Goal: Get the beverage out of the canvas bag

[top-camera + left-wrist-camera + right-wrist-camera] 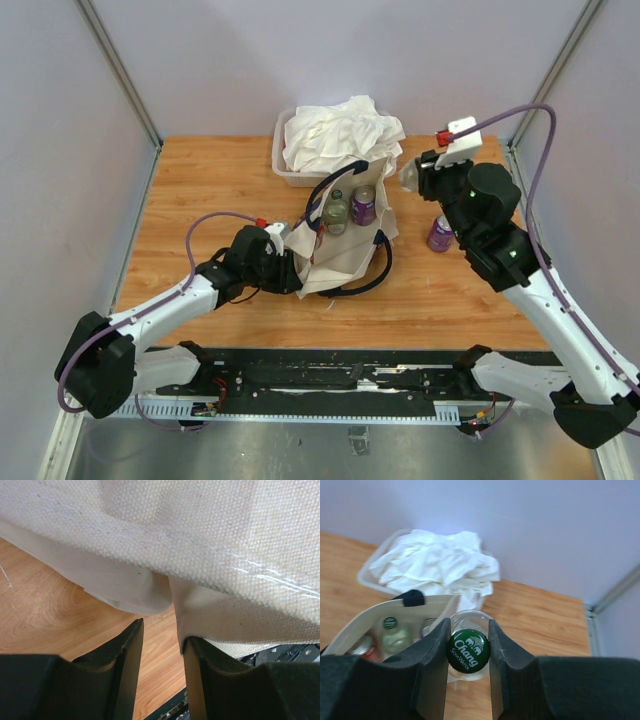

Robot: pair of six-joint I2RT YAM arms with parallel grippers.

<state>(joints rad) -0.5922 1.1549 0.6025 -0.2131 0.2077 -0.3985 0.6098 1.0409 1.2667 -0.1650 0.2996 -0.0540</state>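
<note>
The cream canvas bag with dark straps lies open at the table's middle, with a green-capped bottle and a purple can inside. My right gripper is shut on the neck of a beverage, a clear glass bottle with a green Chang soda water cap. It holds that bottle in the air just right of the bag's mouth. My left gripper is at the bag's lower left edge. It is open, bare wood shows between its fingers, and the canvas hem lies over its right fingertip.
A clear tub heaped with white cloth stands right behind the bag. Another purple can stands on the wood under my right arm. A red can shows inside the bag. Grey walls close the table's back and sides.
</note>
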